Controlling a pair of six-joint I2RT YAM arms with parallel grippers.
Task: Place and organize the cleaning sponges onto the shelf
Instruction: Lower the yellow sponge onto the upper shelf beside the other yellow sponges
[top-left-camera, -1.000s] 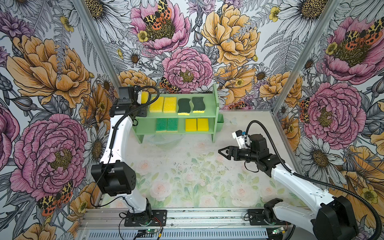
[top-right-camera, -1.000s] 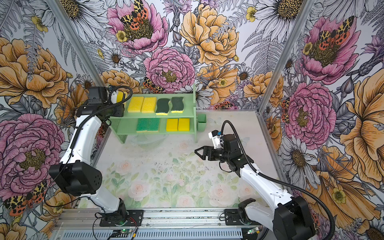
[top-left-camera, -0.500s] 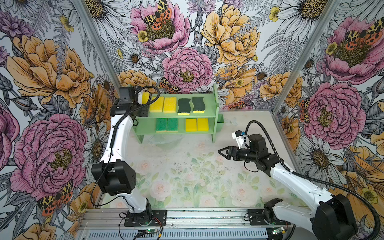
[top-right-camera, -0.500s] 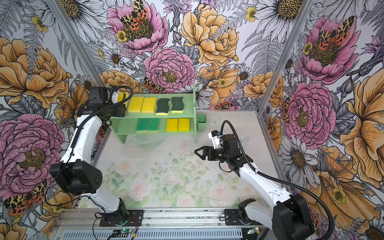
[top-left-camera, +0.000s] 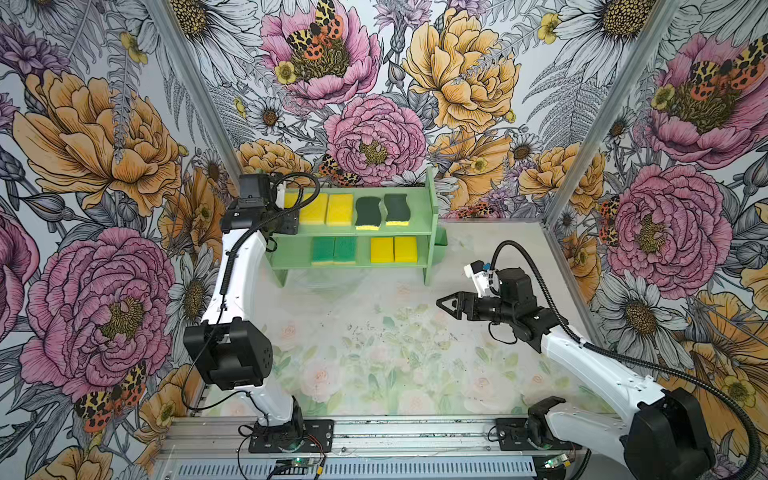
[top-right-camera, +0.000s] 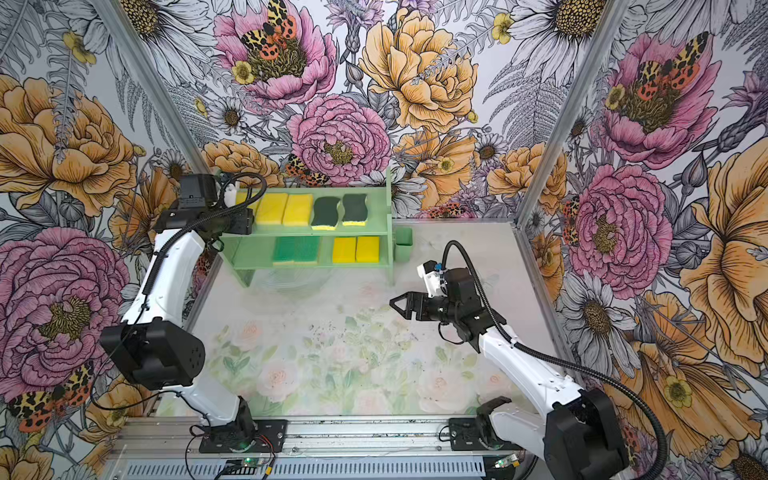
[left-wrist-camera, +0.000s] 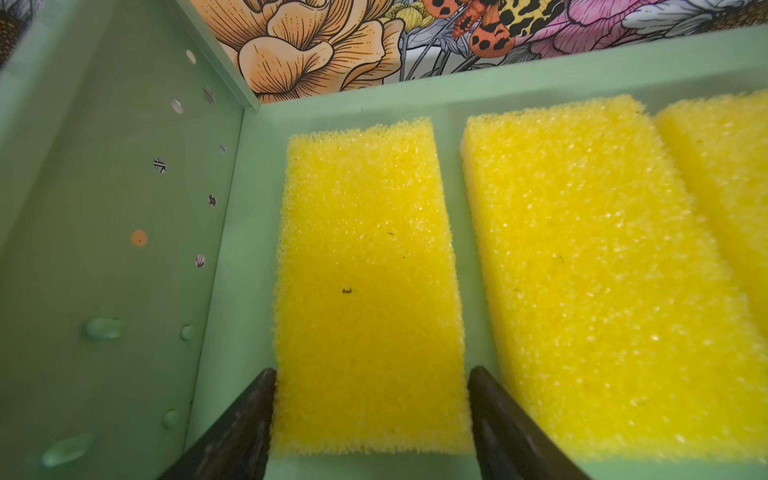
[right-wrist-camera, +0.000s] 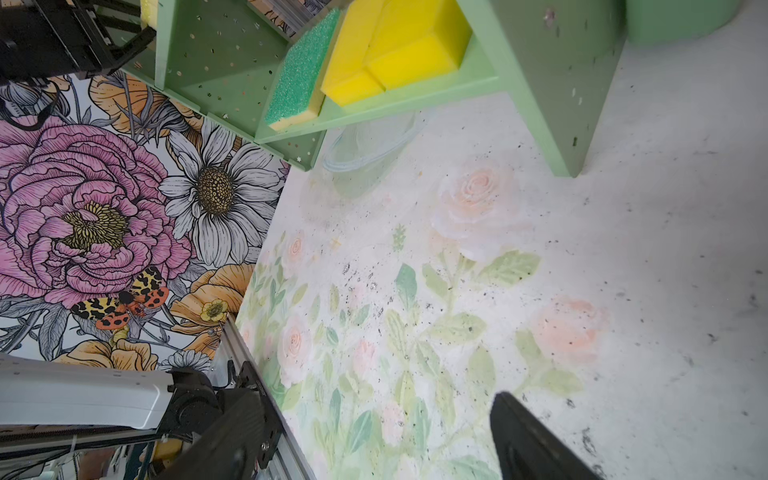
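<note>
five sponges (top-left-camera: 340, 210) in a row on upper tier of shelf (top-left-camera: 431, 195), four below, cup (top-right-camera: 403, 245) at its right

A pale floral-printed table (top-left-camera: 374, 353) carries a mint-green wooden two-tier shelf (top-left-camera: 430, 199) at its far edge. A clear round dish (right-wrist-camera: 365, 158) lies beneath the shelf. The upper tier holds three plain yellow foam sponges (left-wrist-camera: 365, 291) and two wavy dark-green-topped sponges (top-left-camera: 368, 212). The lower tier holds two bright-green-topped sponges (top-left-camera: 333, 249) beside two yellow rectangular sponges (top-left-camera: 393, 249).

Floral walls (top-left-camera: 104, 124), pale rose-print floor (top-left-camera: 374, 357)
</note>
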